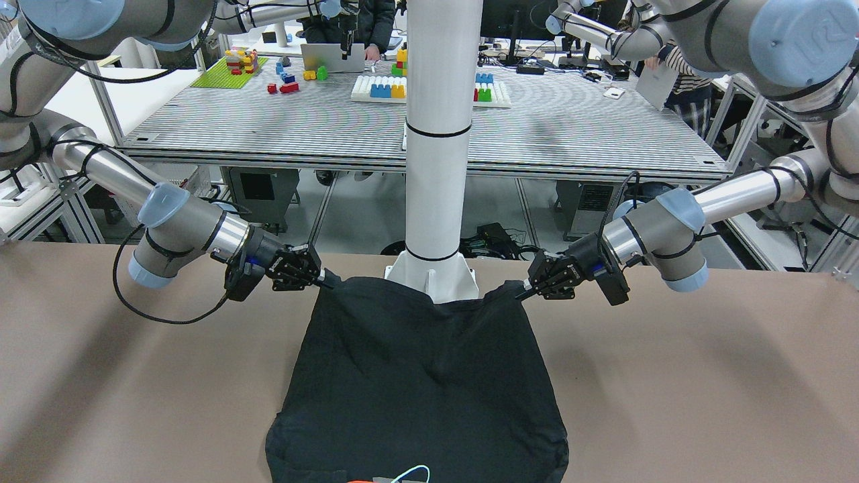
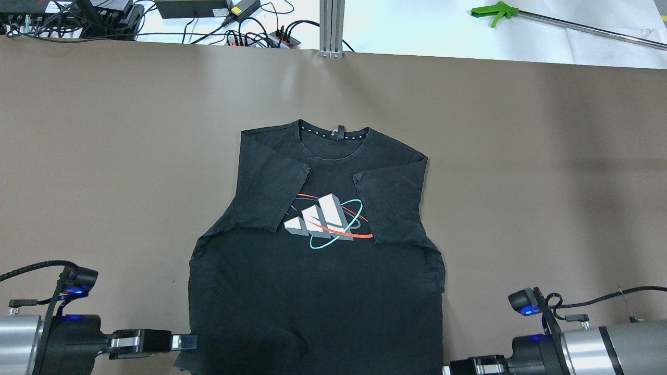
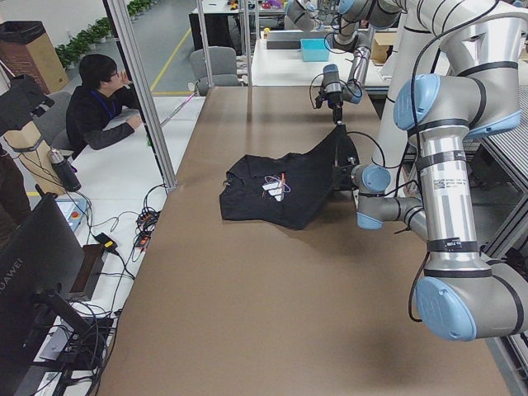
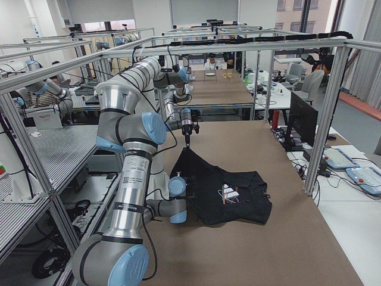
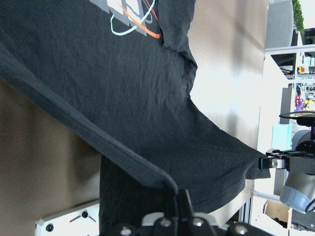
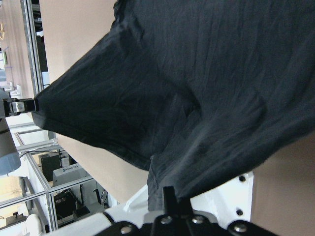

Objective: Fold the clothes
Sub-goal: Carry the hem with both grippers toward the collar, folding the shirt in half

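Pinching the black shirt (image 2: 312, 291) hem — left gripper (image 1: 520, 293) and right gripper (image 1: 329, 278), jaws closed.

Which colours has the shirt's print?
The print on the shirt is white, grey, red and turquoise; clearest overhead.

My overhead camera sits high up, looking forward and steeply down on the brown table (image 2: 104, 156). The front-facing one looks back from the far side, facing the white pillar (image 1: 439, 134), so left and right swap there. Two end cameras stand well back and look along the table, one from each end. Each wrist camera sits very close to the black shirt (image 2: 318, 281), looking across its lifted hem. All six views share that shirt.
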Available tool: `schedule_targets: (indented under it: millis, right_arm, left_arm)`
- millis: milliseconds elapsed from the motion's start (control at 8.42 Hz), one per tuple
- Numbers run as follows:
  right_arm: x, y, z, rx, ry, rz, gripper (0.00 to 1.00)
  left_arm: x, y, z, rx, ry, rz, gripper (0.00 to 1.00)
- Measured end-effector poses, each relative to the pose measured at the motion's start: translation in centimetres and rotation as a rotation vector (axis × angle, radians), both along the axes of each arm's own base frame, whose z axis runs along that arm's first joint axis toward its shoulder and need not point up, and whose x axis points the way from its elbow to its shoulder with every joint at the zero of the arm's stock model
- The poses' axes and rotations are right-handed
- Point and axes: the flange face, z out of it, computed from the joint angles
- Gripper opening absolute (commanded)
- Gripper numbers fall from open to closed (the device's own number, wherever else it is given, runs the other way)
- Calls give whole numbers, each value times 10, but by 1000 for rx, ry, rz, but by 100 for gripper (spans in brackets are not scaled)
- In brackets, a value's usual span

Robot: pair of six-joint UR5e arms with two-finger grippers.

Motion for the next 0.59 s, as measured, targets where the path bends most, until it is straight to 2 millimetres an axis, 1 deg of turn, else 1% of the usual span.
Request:
schedule_targets:
  millis: [119,356,475,594]
  right_arm:
    - [-4,-23,6,3,12,56,0]
    - [-16,-75,21,65,55,166,0]
    - [-19,-95,30,94,78,211,0]
    - [-21,-109,36,104,95,257,0]
  left_arm:
    - [11,-10,-2,-18,-9,-47,0]
    - [44,-50,-16,-50,-24,-156,0]
    - [51,-72,-20,-62,-36,-201,0]
    - [47,-94,-19,-76,-47,-238,0]
